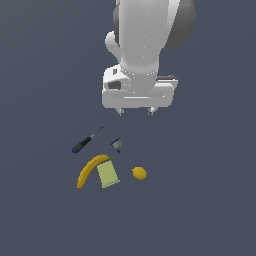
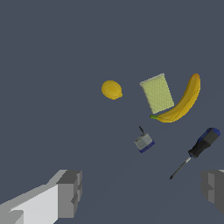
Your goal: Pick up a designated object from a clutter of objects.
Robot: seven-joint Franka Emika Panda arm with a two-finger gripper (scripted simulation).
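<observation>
The pincer (image 1: 135,112) hangs above the clutter with its fingers (image 2: 70,192) spread apart, holding nothing; the yellow-green pad (image 1: 107,173) lies flat on the worktop (image 1: 200,200), touching the banana (image 1: 90,170), with the lemon (image 1: 139,173) near; the screwdriver (image 1: 85,141) sits apart.

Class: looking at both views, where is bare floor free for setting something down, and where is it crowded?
Free: everywhere beyond the lemon and beyond the screwdriver. Crowded: banana touching the sponge pad, small grey-blue item close by. The open gripper hangs above.
</observation>
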